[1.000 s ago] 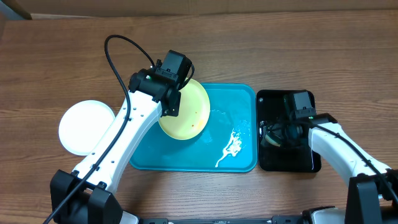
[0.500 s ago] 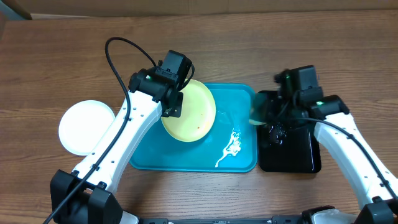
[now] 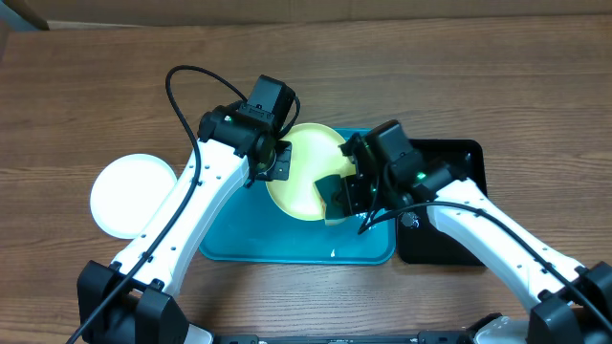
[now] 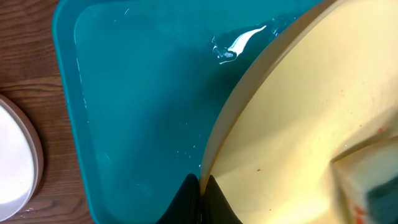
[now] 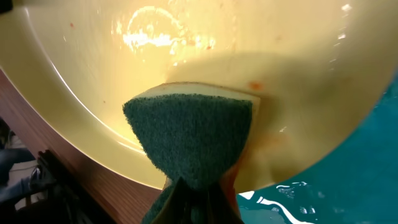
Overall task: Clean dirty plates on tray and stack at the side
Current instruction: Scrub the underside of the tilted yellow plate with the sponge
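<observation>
As seen from overhead, the left claw (image 3: 274, 164) was pinching the left rim of the yellow-green plate (image 3: 304, 162), holding it tilted above the blue tray (image 3: 277, 244). The right claw (image 3: 342, 194) was pressed together on a dark sponge (image 3: 332, 194), which sat against the plate's lower right face. A white plate (image 3: 129, 196) lay flat on the counter (image 3: 478, 76), left of the tray and well apart from the held one. Whether that was one white plate or a stack could not be told. A glossy black tray (image 3: 464, 158) sat just beside the blue tray's right edge, partly covered by the right arm.

Left wrist view: both fingertips (image 4: 186, 198) met on the plate's (image 4: 292, 124) edge at the bottom of frame, with the rim between them. The tray floor (image 4: 137, 99) beneath was wet, with a white streak (image 4: 239, 43) near the plate's rim. Small reddish specks showed on the plate's face. The sponge's (image 4: 367, 186) corner was blurred at lower right. The white plate's (image 4: 15, 162) rim showed at far left, on wood outside the tray.

Right wrist view: the claw (image 5: 193, 199) gripped the sponge (image 5: 189, 143) from below, green scrub side facing the camera, yellow layer against the plate (image 5: 186, 56). An orange smear (image 5: 255, 86) sat just beside the sponge's upper right corner, and faint orange marks lay near the glare higher up. The blue tray (image 5: 354, 186) showed wet at lower right, and the counter (image 5: 37, 124) at left.
</observation>
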### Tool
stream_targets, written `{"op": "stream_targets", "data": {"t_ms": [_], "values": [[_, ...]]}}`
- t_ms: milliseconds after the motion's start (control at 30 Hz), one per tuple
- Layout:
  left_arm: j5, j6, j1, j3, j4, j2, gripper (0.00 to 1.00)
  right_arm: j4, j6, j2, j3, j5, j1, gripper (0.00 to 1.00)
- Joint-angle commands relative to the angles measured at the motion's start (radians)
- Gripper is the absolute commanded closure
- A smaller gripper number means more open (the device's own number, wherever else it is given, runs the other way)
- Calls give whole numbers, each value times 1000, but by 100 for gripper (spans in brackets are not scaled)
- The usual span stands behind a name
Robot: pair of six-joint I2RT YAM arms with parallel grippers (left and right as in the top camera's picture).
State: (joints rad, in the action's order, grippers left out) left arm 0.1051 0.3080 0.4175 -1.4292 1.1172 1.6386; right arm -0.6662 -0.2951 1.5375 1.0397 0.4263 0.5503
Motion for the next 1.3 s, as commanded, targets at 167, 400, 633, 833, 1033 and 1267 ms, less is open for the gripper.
{"op": "stream_targets", "data": {"t_ms": [167, 400, 633, 833, 1033, 1267], "values": [[-20, 64, 2, 3, -30, 9, 96, -24, -50, 39, 9, -25, 20, 96], [44, 100, 2, 3, -81, 8, 96, -96, -134, 39, 9, -195, 15, 96], [55, 92, 5, 3, -70, 8, 96, -8, -182, 39, 18, -291, 15, 96], [59, 89, 27, 3, -68, 8, 96, 75, -181, 39, 55, -291, 15, 96], [63, 90, 56, 3, -74, 8, 96, 59, -181, 39, 55, -284, 16, 93], [63, 97, 62, 3, -72, 6, 96, -47, -268, 40, 55, -378, 15, 96]]}}
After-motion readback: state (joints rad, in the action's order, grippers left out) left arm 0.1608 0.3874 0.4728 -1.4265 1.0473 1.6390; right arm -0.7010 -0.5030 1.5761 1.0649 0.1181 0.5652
